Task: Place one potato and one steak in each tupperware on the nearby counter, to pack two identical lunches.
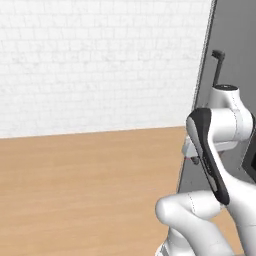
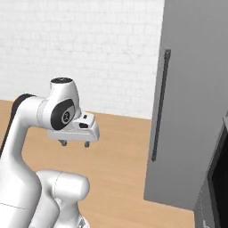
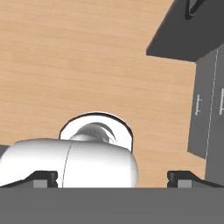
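My gripper (image 2: 75,143) hangs from the folded white arm and points down at the wood floor (image 2: 120,169). Its two fingertips (image 3: 43,177) stand far apart in the hand view, so it is open with nothing between them. In the left base view the gripper (image 1: 192,159) is partly hidden behind the arm's dark-sided link. The potato, the steak, the tupperware and the counter are out of view.
A tall grey door (image 2: 196,89) with a long dark handle (image 2: 160,104) stands close on the right. Beyond it is a dark appliance front (image 2: 218,178). A white brick wall (image 1: 100,60) runs behind open wood floor on the left. Grey cabinet fronts (image 3: 205,109) show in the hand view.
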Robot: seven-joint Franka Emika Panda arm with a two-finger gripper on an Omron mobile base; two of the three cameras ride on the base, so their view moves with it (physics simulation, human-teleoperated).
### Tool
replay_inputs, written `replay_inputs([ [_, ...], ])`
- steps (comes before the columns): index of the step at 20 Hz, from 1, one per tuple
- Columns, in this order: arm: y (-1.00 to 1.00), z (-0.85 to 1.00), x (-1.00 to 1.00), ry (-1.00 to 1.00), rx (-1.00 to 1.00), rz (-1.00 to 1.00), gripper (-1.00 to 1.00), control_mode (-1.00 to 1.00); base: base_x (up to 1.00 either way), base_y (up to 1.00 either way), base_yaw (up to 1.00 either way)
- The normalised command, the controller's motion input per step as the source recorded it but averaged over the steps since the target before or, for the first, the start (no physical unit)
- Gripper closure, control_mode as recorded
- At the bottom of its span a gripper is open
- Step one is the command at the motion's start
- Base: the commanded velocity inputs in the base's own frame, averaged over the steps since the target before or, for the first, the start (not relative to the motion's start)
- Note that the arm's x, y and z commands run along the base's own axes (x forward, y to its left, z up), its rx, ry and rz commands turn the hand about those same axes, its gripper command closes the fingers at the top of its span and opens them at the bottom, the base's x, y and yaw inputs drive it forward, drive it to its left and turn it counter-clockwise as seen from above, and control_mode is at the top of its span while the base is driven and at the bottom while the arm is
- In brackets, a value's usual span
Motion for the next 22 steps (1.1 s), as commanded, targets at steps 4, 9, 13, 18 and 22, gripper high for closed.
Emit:
replay_inputs([
  [4,0.00,0.00,0.00,0.00,0.00,0.00,-1.00,1.00,1.00,1.00,0.00],
  [9,0.00,0.00,0.00,0.00,0.00,0.00,-1.00,1.00,1.00,0.92,-0.02],
  [13,0.00,0.00,0.00,0.00,0.00,0.00,-1.00,1.00,1.00,0.66,-0.14],
  [18,0.00,0.00,0.00,0.00,0.00,0.00,-1.00,1.00,1.00,-0.19,0.14],
  [22,0.00,0.00,0.00,0.00,0.00,0.00,-1.00,1.00,1.00,-0.06,0.14],
])
